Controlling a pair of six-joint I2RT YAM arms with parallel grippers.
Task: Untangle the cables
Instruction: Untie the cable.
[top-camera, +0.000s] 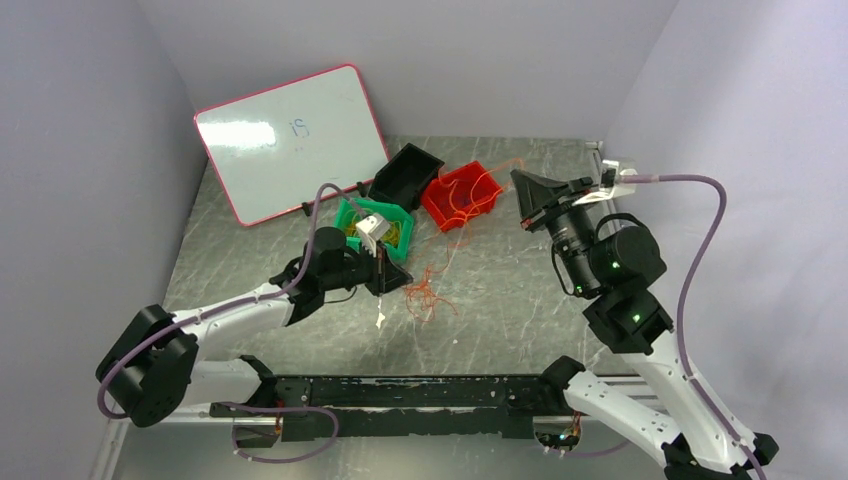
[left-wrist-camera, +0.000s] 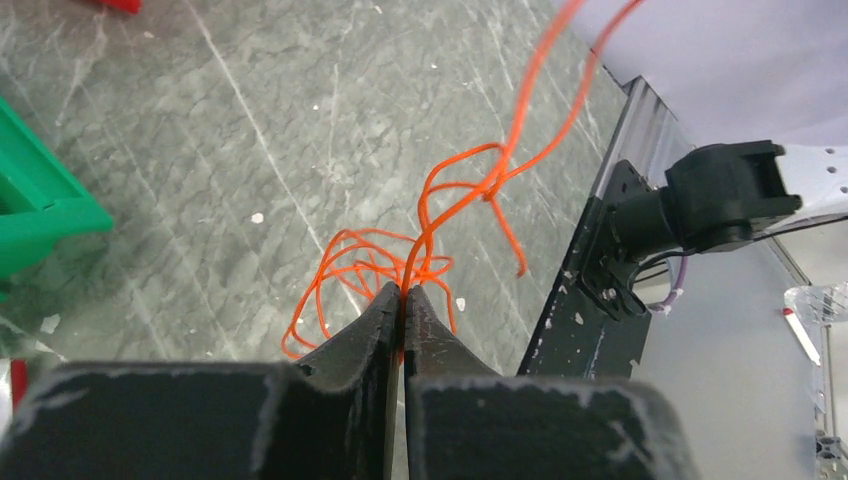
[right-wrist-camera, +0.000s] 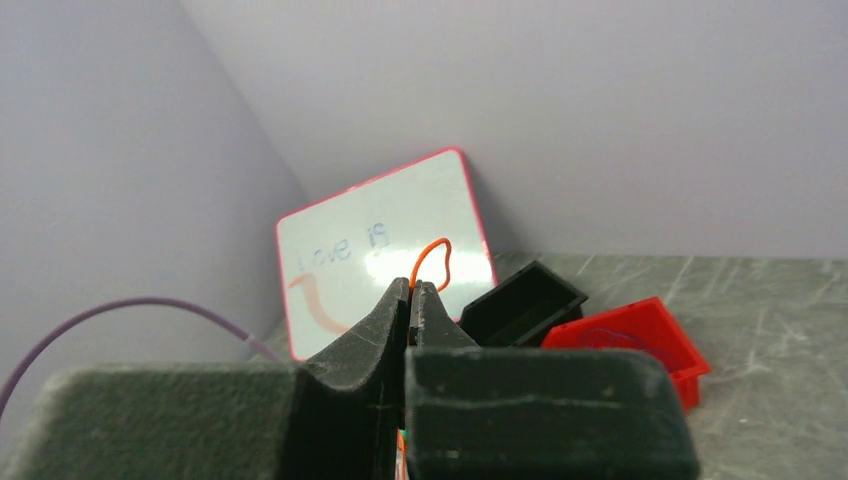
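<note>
The left gripper (left-wrist-camera: 403, 292) is low over the table (left-wrist-camera: 200, 120), near its middle. Its two fingers are pressed tight together on one orange strand of the cables (top-camera: 427, 292). The rest of the bunch lies on the table as a small orange tangle, right in front of the fingertips. From the pinched spot a strand climbs up and to the right. It has a twist partway along, then it runs out of the top of the left wrist view.

The right gripper (right-wrist-camera: 411, 290) is up in the air on the right side, well apart from the tangle. Its fingers are squeezed together too. A little orange loop of cable pokes out from between the tips.

Three bins sit at the back of the table. The green bin (top-camera: 347, 213) is just behind the left gripper. The black bin (top-camera: 420, 155) is behind that. The red bin (top-camera: 440, 210) is just beside the black one, and thin orange strands lie over it.

A whiteboard (top-camera: 290, 140) with a pink edge leans on the back wall at the left. It has faint writing on it.
</note>
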